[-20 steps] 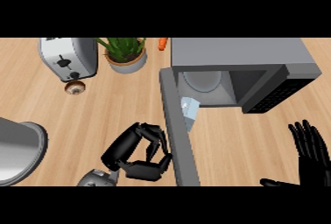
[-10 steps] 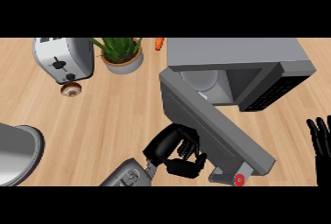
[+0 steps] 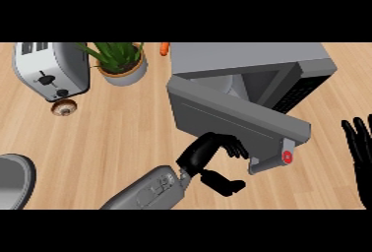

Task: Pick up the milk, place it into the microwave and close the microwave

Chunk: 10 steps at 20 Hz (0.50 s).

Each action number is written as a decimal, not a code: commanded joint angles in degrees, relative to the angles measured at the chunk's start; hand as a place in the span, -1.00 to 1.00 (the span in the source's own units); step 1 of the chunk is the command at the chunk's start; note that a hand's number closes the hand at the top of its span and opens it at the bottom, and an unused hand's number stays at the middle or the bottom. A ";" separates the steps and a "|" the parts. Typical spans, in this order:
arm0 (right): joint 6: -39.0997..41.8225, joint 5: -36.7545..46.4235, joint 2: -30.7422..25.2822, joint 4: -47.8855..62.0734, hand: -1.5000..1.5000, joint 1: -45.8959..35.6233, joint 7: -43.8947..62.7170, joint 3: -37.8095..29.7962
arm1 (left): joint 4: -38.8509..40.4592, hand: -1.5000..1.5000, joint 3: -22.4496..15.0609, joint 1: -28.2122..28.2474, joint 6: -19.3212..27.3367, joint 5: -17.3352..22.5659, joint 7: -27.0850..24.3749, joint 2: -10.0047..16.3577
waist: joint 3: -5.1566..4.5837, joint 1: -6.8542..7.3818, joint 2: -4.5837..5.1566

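The grey microwave (image 3: 247,59) stands at the back right. Its door (image 3: 232,115) is about halfway swung, slanting across the opening, with a red button (image 3: 286,156) near its free end. The milk does not show; the door hides most of the inside. My left hand (image 3: 207,155) rests against the door's outer face near the free end, fingers relaxed and bent on the panel, thumb pointing right, holding nothing. At the right edge my right hand (image 3: 359,152) stays open with fingers up.
A silver toaster (image 3: 47,69) stands at the back left, with a small brown object (image 3: 64,106) in front of it. A potted plant (image 3: 116,61) and an orange carrot (image 3: 165,47) lie behind. A grey round vessel (image 3: 11,182) sits at the left edge.
The door has swung from wide open to about halfway across the opening. My left hand moved right and forward with it. The pale carton seen inside earlier is now hidden.
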 commanded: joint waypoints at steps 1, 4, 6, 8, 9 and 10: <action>2.93 -2.39 -1.94 -2.92 -1.00 -1.53 2.11 0.76 | 1.44 1.00 -0.43 -4.88 3.85 6.18 -1.72 -1.27 | -0.16 -3.39 0.61; 3.45 -2.56 -2.35 -3.25 -1.00 -3.56 3.44 1.98 | 0.32 1.00 -0.06 -6.75 4.60 9.87 -6.17 -1.27 | -0.25 -4.34 1.20; 3.73 -3.53 -2.80 -5.50 -1.00 -3.37 4.25 1.95 | 1.40 1.00 1.06 -8.60 4.66 11.81 -7.17 -1.27 | -0.32 -6.11 1.17; 4.65 -3.47 -3.30 -5.12 -1.00 -4.06 4.26 2.41 | 1.67 1.00 1.13 -10.42 6.05 13.44 -6.95 -1.25 | -0.23 -7.07 1.45; 5.03 -4.23 -3.75 -5.13 -1.00 -4.76 4.12 1.67 | 2.41 1.00 1.75 -11.42 6.10 14.23 -6.65 -1.24 | -0.18 -7.65 1.65; 4.89 -4.69 -4.10 -5.98 -1.00 -4.94 4.52 1.22 | 2.97 1.00 1.58 -11.67 7.22 14.38 -6.99 -1.23 | -0.22 -8.38 1.50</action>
